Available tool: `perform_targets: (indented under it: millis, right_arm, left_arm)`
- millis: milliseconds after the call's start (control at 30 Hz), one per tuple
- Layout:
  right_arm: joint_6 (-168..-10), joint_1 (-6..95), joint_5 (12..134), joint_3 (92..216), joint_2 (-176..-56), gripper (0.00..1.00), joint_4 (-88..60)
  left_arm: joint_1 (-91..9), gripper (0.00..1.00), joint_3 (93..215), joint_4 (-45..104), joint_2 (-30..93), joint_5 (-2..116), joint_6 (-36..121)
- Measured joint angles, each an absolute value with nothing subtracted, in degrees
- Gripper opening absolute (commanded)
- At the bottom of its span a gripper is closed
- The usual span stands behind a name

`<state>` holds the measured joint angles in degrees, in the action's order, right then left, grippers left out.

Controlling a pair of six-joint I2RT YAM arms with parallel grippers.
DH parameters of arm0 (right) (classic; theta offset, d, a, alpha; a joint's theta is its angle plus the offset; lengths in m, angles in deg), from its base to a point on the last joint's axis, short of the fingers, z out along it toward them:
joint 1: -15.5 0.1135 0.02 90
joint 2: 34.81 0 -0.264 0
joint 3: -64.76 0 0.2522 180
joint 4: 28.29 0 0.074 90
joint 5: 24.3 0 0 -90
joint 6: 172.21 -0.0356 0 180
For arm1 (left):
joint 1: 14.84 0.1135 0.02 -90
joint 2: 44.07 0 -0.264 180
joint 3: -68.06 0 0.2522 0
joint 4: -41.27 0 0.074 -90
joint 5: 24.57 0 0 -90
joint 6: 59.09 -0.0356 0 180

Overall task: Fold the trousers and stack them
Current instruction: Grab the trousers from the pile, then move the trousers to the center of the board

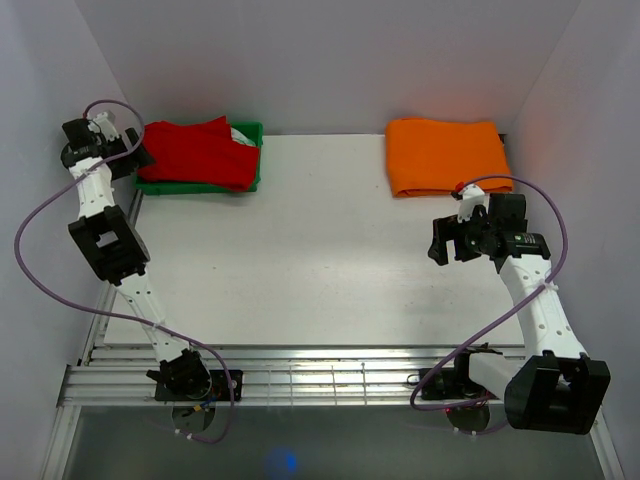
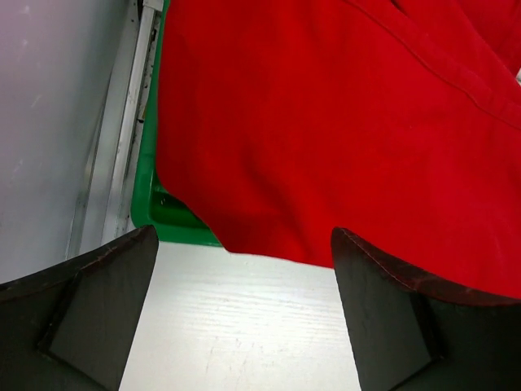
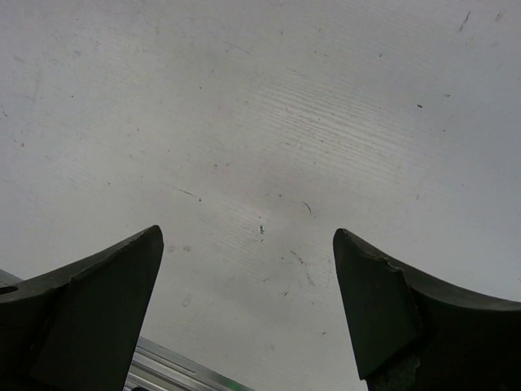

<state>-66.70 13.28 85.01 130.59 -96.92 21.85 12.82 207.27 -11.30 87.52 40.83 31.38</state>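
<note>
left gripper [image 2: 244, 243] jaws were spread, holding nothing, just beside the near-left corner of the green bin [image 2: 167, 210] | right gripper [image 3: 248, 236] jaws were spread, holding nothing, over the table [image 1: 300, 250], well right of the green bin | trousers [image 1: 198, 150] lay heaped in the green bin, draped over its near rim | orange cloth [image 1: 445, 155] lay far right of the green bin
</note>
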Motion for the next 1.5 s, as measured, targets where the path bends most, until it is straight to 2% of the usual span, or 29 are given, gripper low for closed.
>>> perform_targets:
  millis: [367, 433, 467, 500, 600, 633, 733, 967, 1500]
  right_arm:
    - [-66.64, 13.26, 85.12, 130.62, -97.77, 0.9, 21.85]
    - [-66.61, 13.26, 84.99, 130.62, -97.88, 0.9, 21.85]
    - [-66.57, 13.26, 84.92, 130.62, -97.91, 0.9, 21.85]
    - [-66.53, 13.26, 84.92, 130.64, -97.93, 0.9, 21.91]
    - [-66.33, 13.26, 84.9, 131.27, -97.97, 0.9, 22.63]
    - [-66.29, 13.26, 84.9, 131.58, -97.97, 0.9, 22.72]
    - [-66.09, 13.26, 84.94, 132.45, -97.97, 0.9, 22.74]
    - [-65.26, 13.26, 84.81, 133.11, -97.86, 0.9, 22.74]
    - [-65.21, 13.26, 85.77, 134.83, -97.53, 0.9, 22.7]
  left_arm:
    - [12.8, 0.98, 202.92, -0.35, 93.25, 32.48, 38.12]
    - [12.84, 0.91, 202.96, 2.03, 94.43, 30.16, 40.13]
    - [12.93, 0.86, 202.96, 2.54, 94.58, 29.44, 41.0]
    - [13.0, 0.69, 202.96, 2.89, 94.64, 28.52, 41.81]
    - [13.0, 0.46, 202.76, 5.64, 94.73, 25.07, 44.76]
    - [12.93, 0.3, 202.33, 7.3, 94.67, 23.87, 45.64]
    - [12.82, 0.0, 199.55, 12.46, 93.77, 20.74, 48.59]
    - [12.95, 0.0, 199.09, 17.97, 90.49, 15.59, 54.47]
    - [12.08, 0.0, 207.44, 29.07, 64.74, 9.73, 64.61]
